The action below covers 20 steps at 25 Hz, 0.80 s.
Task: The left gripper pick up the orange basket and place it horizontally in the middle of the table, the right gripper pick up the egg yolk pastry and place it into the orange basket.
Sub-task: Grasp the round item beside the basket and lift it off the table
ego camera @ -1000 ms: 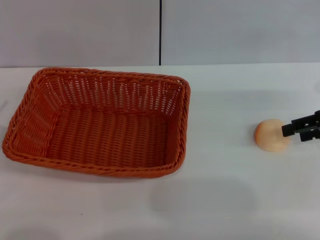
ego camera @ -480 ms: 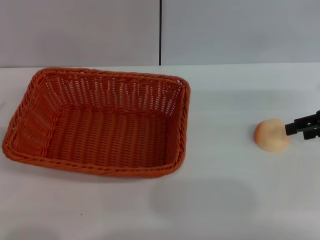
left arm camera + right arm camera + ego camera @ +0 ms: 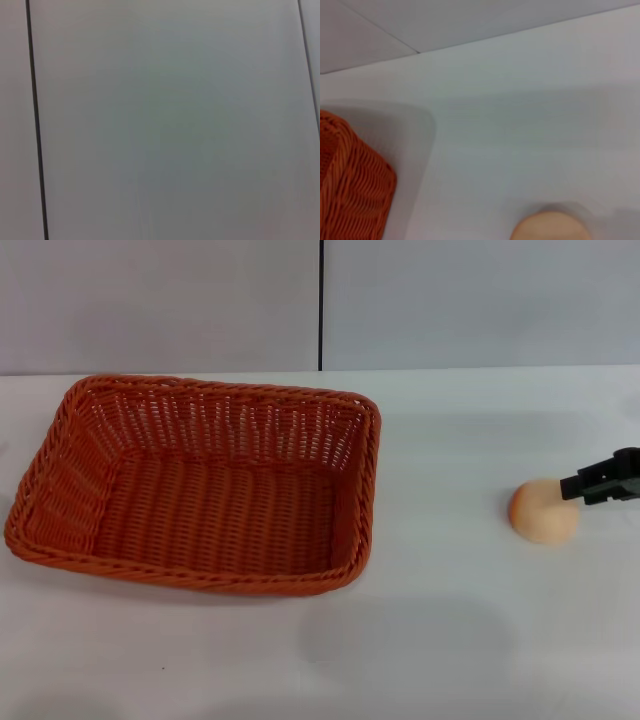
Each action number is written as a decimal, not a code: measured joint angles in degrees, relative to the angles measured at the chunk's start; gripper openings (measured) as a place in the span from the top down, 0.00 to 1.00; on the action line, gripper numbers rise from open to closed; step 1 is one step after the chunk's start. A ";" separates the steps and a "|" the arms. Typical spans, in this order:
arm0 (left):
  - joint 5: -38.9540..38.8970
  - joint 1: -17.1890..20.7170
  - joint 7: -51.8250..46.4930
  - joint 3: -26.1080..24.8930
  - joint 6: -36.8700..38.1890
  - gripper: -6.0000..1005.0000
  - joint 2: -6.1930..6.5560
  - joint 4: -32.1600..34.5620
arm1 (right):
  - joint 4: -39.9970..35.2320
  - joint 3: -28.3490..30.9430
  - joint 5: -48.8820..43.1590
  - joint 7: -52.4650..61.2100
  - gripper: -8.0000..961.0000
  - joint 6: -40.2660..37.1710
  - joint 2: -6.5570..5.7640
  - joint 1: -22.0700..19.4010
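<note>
The orange basket (image 3: pixel 200 485) lies flat on the white table (image 3: pixel 450 640), left of centre, with nothing inside it. Its corner also shows in the right wrist view (image 3: pixel 350 185). The egg yolk pastry (image 3: pixel 543 511) rests on the table at the right; the right wrist view catches its top (image 3: pixel 550 227). Only the black tip of my right gripper (image 3: pixel 600 481) shows at the right edge of the head view, just right of the pastry and a little above it. My left gripper is out of view.
A grey wall with a dark vertical seam (image 3: pixel 320 305) stands behind the table. The left wrist view holds only grey wall panels (image 3: pixel 170 120). Bare tabletop lies between basket and pastry.
The right gripper's tip has risen slightly and moved a little further left. Pastry and basket have not moved.
</note>
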 joint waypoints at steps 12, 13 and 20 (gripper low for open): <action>0.01 -0.61 0.04 -0.71 0.00 0.32 0.74 -0.80 | 6.34 -0.35 -0.36 -0.94 0.56 -3.99 -0.52 2.65; 0.01 -0.73 0.04 -0.71 0.00 0.32 0.83 -0.91 | 6.40 -1.00 -0.39 -0.95 0.56 -4.04 -0.38 2.67; 0.01 -1.30 0.04 -0.81 0.00 0.32 1.38 -1.55 | 5.70 -2.82 -0.39 -1.04 0.61 -4.05 0.33 2.39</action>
